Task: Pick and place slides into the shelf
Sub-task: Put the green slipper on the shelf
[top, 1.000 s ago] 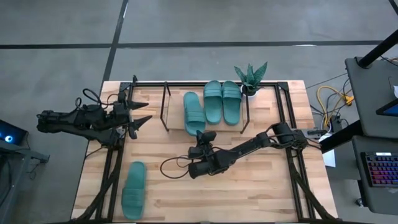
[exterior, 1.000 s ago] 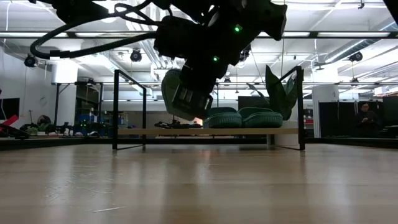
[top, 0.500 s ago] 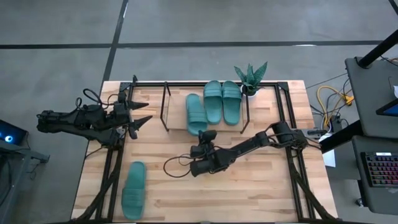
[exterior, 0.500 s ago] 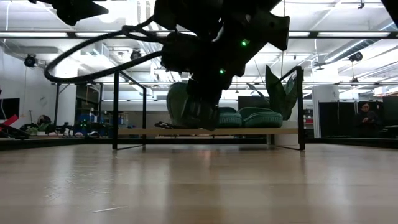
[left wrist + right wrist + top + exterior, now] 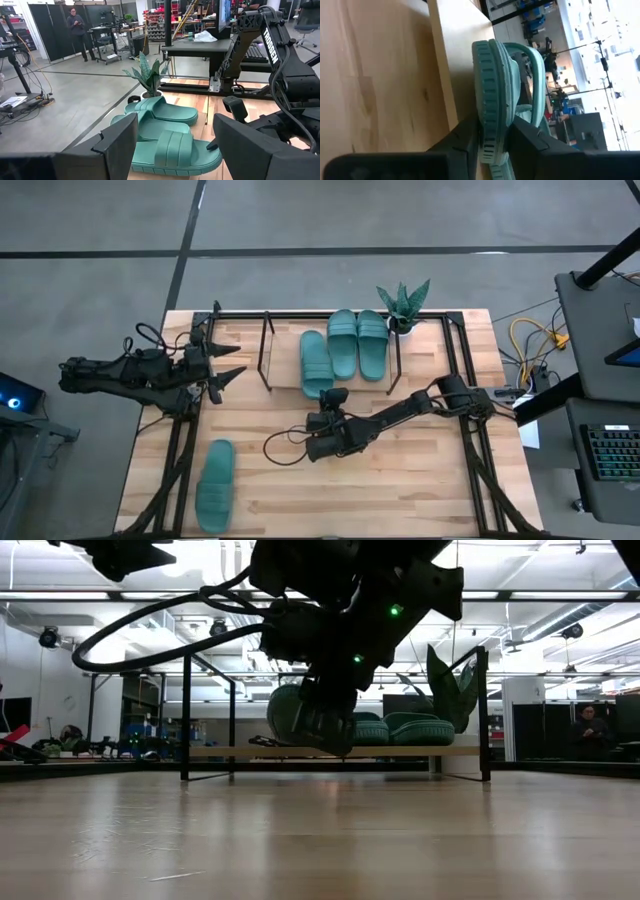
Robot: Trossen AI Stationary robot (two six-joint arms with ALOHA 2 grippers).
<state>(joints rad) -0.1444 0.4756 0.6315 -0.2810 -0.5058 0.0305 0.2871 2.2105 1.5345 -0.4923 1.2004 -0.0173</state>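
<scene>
Three teal slides are at the shelf point(image 5: 284, 358). Two lie side by side on its board point(image 5: 358, 343), next to the potted plant. The third slide point(image 5: 315, 362) is to their left, its heel over the board and its toe past the near edge. My right gripper point(image 5: 329, 396) is on that toe. The fourth slide point(image 5: 215, 485) lies flat on the table near the front left corner. My left gripper point(image 5: 228, 362) hangs open above the table, left of the shelf, touching nothing. My right gripper has the third slide's toe end point(image 5: 492, 127) between its two fingers point(image 5: 466, 137), one under the sole and one on the footbed. It comes level from the table's near side, along the slide. The slide's strap faces up. I cannot tell whether its heel rests on the shelf board.
A spiky potted plant point(image 5: 403, 302) stands at the shelf's far right corner. Black frame rails point(image 5: 462, 370) run along the table's left and right sides. Bare board lies left of the held slide. A person point(image 5: 77, 24) stands far off in the room.
My right gripper has moved down and slightly toward the far edge, and has started to open on the slide. The slide has come down from a raised, tilted pose and now lies close over the shelf board.
</scene>
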